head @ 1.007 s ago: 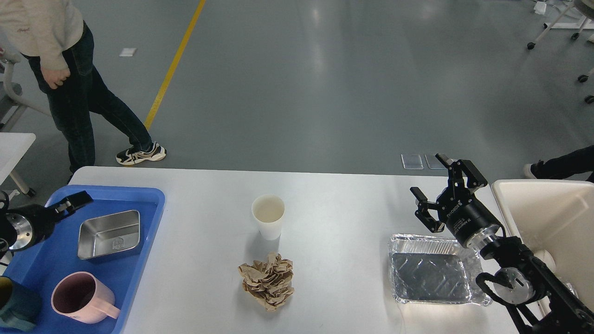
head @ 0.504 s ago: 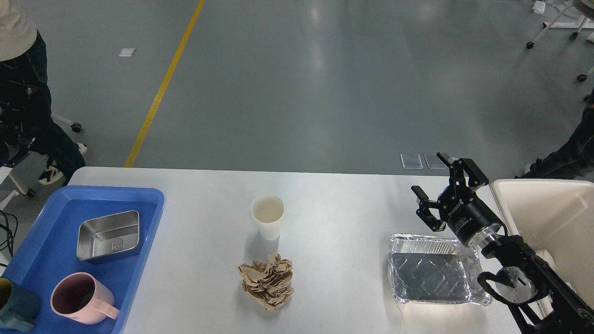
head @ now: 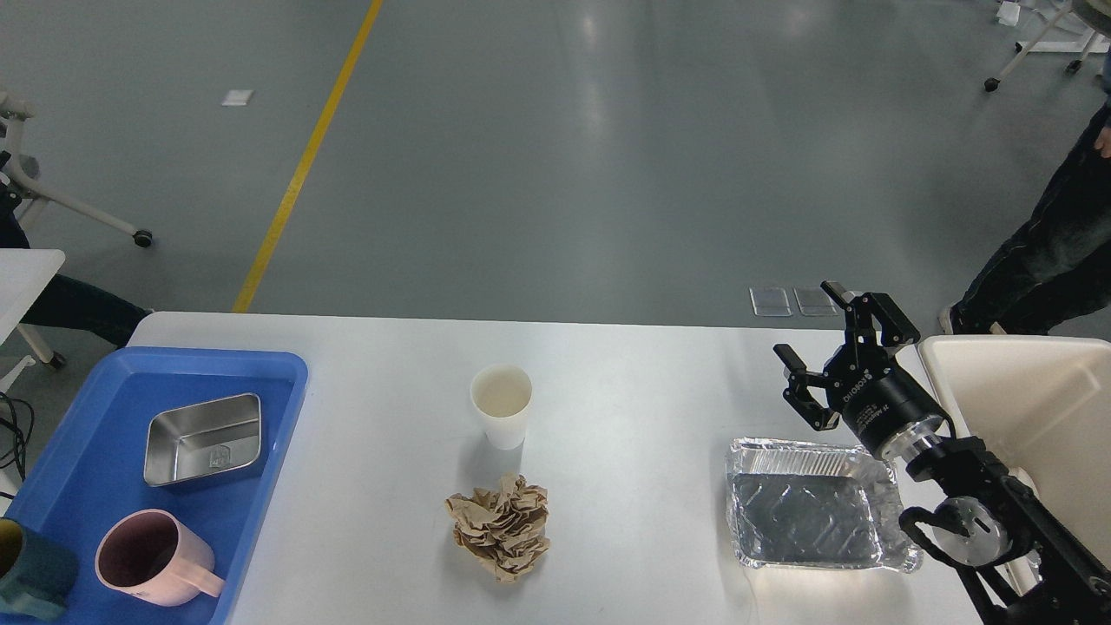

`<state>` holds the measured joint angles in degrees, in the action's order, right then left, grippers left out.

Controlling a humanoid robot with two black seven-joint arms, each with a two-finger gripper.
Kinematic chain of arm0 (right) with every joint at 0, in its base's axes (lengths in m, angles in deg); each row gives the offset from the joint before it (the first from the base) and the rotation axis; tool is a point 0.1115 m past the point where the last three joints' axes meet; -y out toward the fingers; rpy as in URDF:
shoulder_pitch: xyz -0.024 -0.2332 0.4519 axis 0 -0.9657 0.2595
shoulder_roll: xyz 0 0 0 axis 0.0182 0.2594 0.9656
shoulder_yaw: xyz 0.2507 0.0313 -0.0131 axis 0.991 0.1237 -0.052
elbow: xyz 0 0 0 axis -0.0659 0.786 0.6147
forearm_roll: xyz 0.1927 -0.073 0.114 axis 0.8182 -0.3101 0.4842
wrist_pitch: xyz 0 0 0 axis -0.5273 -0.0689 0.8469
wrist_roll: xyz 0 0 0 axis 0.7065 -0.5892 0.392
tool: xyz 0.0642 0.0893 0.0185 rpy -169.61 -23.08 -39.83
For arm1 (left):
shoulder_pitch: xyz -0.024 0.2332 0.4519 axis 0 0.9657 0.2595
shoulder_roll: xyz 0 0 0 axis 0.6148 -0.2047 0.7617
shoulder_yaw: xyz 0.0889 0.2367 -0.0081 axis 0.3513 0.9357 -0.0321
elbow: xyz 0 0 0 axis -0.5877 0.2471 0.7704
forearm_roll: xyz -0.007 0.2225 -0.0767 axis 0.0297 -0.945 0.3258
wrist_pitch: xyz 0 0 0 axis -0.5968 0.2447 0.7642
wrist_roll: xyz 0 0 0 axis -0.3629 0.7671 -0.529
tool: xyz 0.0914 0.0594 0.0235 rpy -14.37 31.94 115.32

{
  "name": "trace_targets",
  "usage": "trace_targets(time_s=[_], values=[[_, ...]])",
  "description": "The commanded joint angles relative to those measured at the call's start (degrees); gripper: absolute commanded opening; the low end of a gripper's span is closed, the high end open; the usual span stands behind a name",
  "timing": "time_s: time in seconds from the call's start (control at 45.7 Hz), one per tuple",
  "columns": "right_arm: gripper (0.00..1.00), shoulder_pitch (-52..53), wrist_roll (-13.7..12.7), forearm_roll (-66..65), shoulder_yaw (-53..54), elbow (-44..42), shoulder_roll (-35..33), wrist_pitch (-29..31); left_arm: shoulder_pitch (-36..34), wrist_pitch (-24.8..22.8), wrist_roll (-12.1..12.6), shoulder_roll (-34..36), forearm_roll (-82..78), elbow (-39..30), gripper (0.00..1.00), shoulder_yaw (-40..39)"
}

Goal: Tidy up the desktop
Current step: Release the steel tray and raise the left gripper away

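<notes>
The white-grey desktop [head: 625, 486] fills the lower part of the head view. On it stand a white paper cup [head: 501, 405], a crumpled brown paper ball [head: 501, 523] just in front of the cup, and an empty foil tray [head: 811, 503] at the right. My right gripper [head: 814, 323] is open and empty, raised above the desktop just behind the foil tray. My left gripper is out of view.
A blue plastic tray [head: 278, 408] at the left holds a steel box [head: 205, 438], a pink mug [head: 149, 557] and a dark teal cup [head: 26, 580]. A beige bin [head: 1024, 408] stands at the right edge. A person [head: 1041, 252] stands beyond the bin.
My left gripper has drawn back out of view from over the blue tray. The person at the left has walked off; another has come further into view at the far right. My right gripper has hardly moved.
</notes>
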<state>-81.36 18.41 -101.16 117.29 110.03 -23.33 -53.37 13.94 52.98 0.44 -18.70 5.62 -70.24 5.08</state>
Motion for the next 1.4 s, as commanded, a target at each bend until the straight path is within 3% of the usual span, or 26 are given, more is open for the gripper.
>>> trace_targets(time_s=[0.0, 0.131, 0.219, 0.372, 0.482, 0.547, 0.613, 0.679, 0.766, 0.876, 1.029, 1.204, 1.379], values=[[1.0, -0.04, -0.01, -0.07, -0.09, 0.0, 0.39, 0.0, -2.39, -2.6, 4.49, 1.12, 4.01, 2.75, 0.97, -0.65], [1.0, -0.04, -0.01, 0.01, -0.18, 0.0, 0.66, 0.0, -8.97, -3.66, 12.41, 0.16, 4.46, 13.29, 0.97, -5.29], [1.0, 0.05, -0.01, -0.07, -1.14, 0.0, 1.27, 0.0, -11.62, -3.75, 13.29, -2.39, 5.07, 18.57, 0.97, -10.39], [1.0, 0.23, -0.01, -0.16, -1.5, 0.0, 2.06, -0.7, -10.92, -3.13, 14.09, -9.24, 5.25, 18.23, 0.97, -13.57], [1.0, 0.23, -0.01, -0.34, -1.58, 0.17, 2.15, -0.79, -8.55, -4.01, 12.24, -13.9, 5.16, 17.88, 0.97, -11.81], [1.0, 0.05, -0.01, -0.86, -1.58, 0.87, 1.89, -0.87, -6.0, -5.24, 9.88, -16.1, 5.07, 15.16, 0.97, -11.72], [1.0, -0.04, -0.01, -1.13, -1.58, 1.75, 1.54, -1.14, -2.23, -5.77, 5.4, -17.68, 5.07, 10.6, 0.97, -11.64], [1.0, -0.12, -0.01, -1.22, -1.58, 2.28, 0.84, -1.58, 1.99, -5.94, -0.93, -20.06, 4.37, 3.92, 0.97, -10.93], [1.0, -0.12, -0.01, -1.22, -1.58, 2.37, 0.13, -1.67, 6.04, -5.86, -5.24, -21.38, 2.53, -3.9, 0.97, -10.67], [1.0, 0.05, -0.01, -1.22, -1.5, 2.72, -0.48, -1.67, 10.35, -4.8, -6.13, -22.87, 0.59, -9.63, 0.97, -10.32], [1.0, 0.14, -0.01, -1.22, -1.58, 3.42, -1.45, -1.75, 14.13, -3.83, -6.74, -26.56, -0.02, -10.07, 0.97, -7.6], [1.0, 0.23, -0.01, -1.3, -1.67, 3.69, -3.38, -2.81, 15.8, -3.92, -12.36, -31.22, -0.29, -10.07, 0.97, -4.43], [1.0, -0.3, 0.08, -2.88, -1.67, 5.44, -7.42, -2.98, 15.98, -4.71, -15.79, -34.64, -0.2, -10.16, 0.98, -3.72]])
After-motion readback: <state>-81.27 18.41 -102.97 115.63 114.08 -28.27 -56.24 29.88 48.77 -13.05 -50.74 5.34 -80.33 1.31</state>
